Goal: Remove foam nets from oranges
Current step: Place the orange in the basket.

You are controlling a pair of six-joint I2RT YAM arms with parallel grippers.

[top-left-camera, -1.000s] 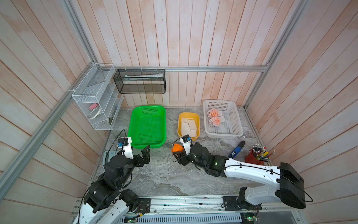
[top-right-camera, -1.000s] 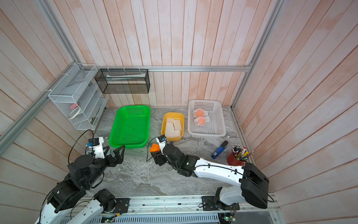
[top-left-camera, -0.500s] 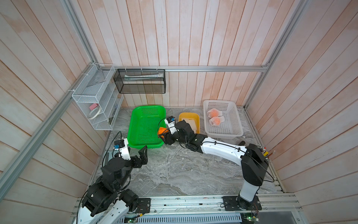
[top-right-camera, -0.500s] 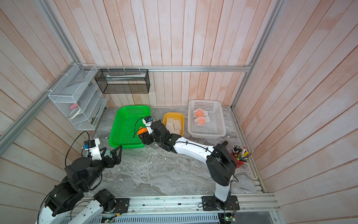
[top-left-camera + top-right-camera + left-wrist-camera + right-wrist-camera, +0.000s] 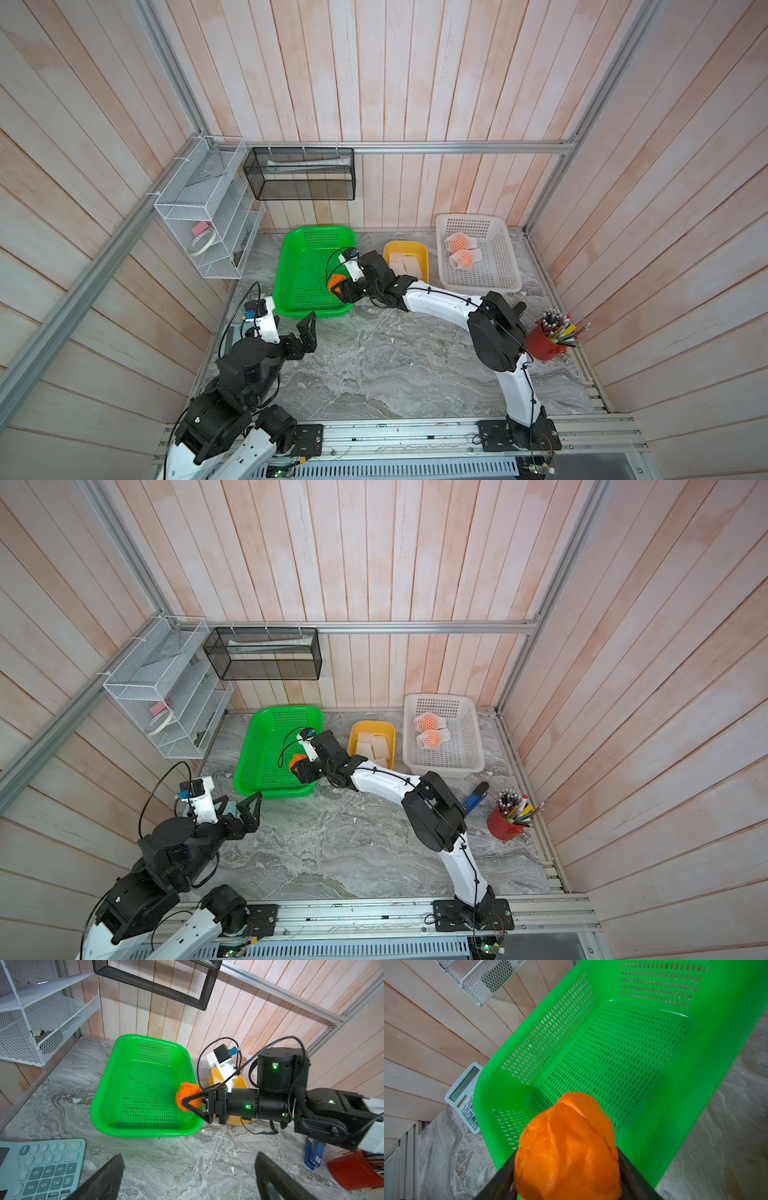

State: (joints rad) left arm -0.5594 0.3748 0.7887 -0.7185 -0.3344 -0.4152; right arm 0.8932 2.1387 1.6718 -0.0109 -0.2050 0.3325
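Grey marble tabletop under green basket, yellow tub, white basket, red cup, calculator.

Bare orange held over green basket; two netted oranges in white basket.

You see a bright orange fruit over a green perforated basket; farther right, a yellow tub, then a white slotted basket. The grey-veined tabletop looks like marble.
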